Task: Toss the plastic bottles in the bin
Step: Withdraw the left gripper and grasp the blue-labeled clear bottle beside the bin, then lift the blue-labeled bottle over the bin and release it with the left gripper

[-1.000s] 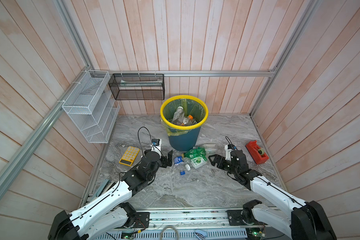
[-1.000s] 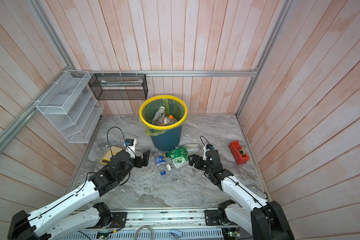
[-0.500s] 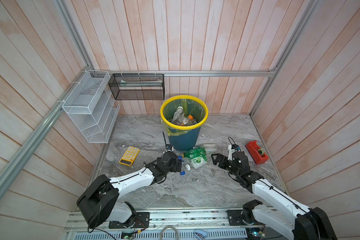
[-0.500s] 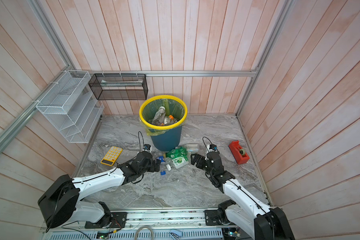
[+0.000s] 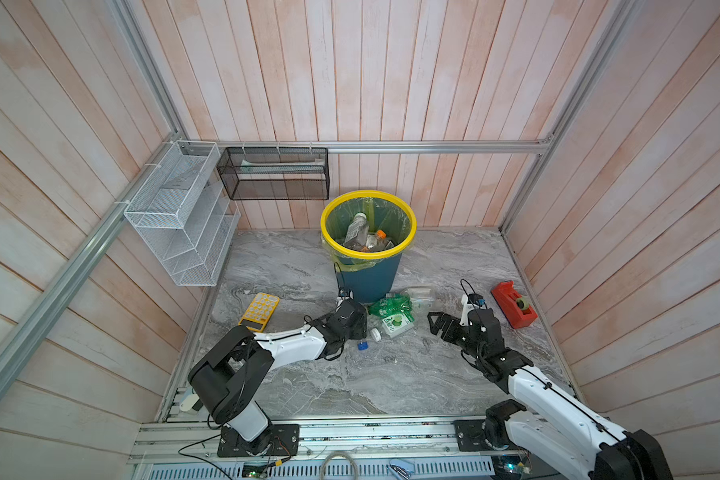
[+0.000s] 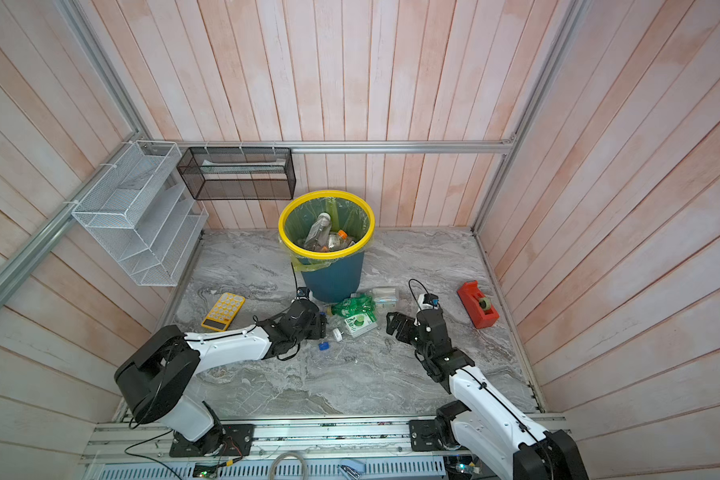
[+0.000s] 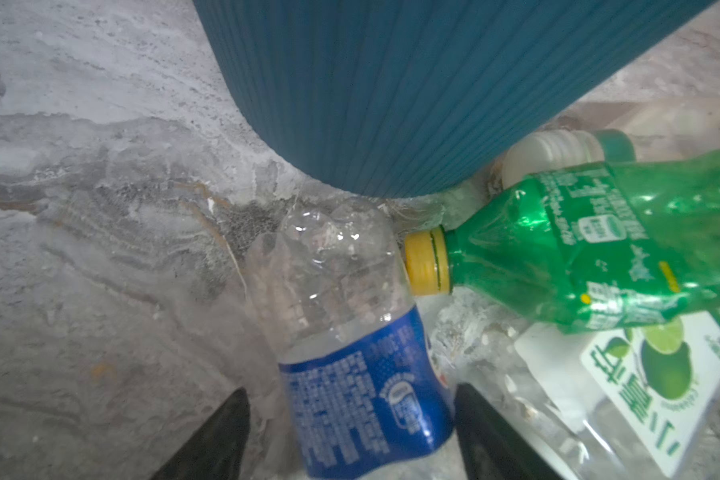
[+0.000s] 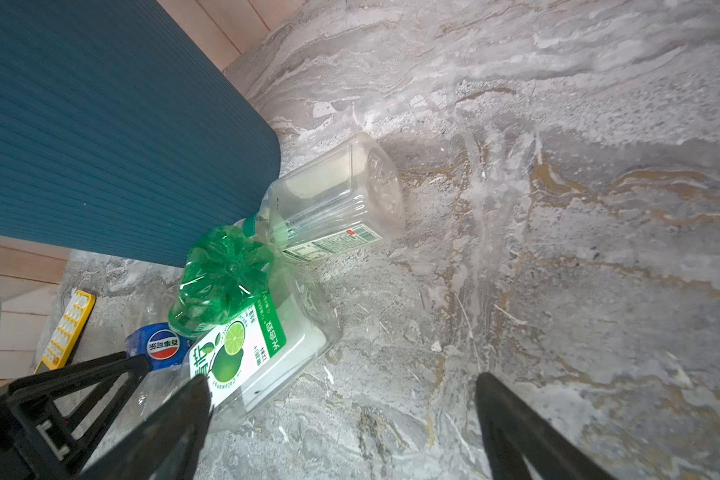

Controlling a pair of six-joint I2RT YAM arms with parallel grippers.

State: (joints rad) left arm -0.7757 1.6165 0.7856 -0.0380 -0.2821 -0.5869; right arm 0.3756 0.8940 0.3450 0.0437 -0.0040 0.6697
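We see the left claw (image 7: 350, 390) low on the marble floor (image 5: 391, 382), at the lower middle of both top views, just left of a small heap of plastic bottles (image 5: 393, 313) at the foot of the bin (image 5: 368, 278). Its two dark fingers (image 7: 221, 436) stand partly apart, and the blue-labelled clear bottle (image 7: 350, 328) lies between them with its base pointing at the bin wall. One finger touches the edge of the label. On the other side we cannot tell whether finger and plastic meet, so we cannot say that the bottle is gripped.

Just beside it lies the green bottle (image 7: 578, 257), its yellow cap touching the clear bottle's side. The green bottle rests partly over a lime-labelled clear bottle (image 8: 258, 349). A square clear bottle (image 8: 337, 199) lies at the bin's foot.

The right claw (image 8: 341, 377) sits right of the heap in both top views. Its jaws are spread wide with bare floor between them, and it holds nothing. The lime-labelled bottle lies just beside one finger.

The bin stands mid-frame, just above the heap, with more bottles lying inside it. A yellow calculator (image 5: 260, 311) lies left of the left claw, and a red tape dispenser (image 5: 514, 304) lies right of the right claw.
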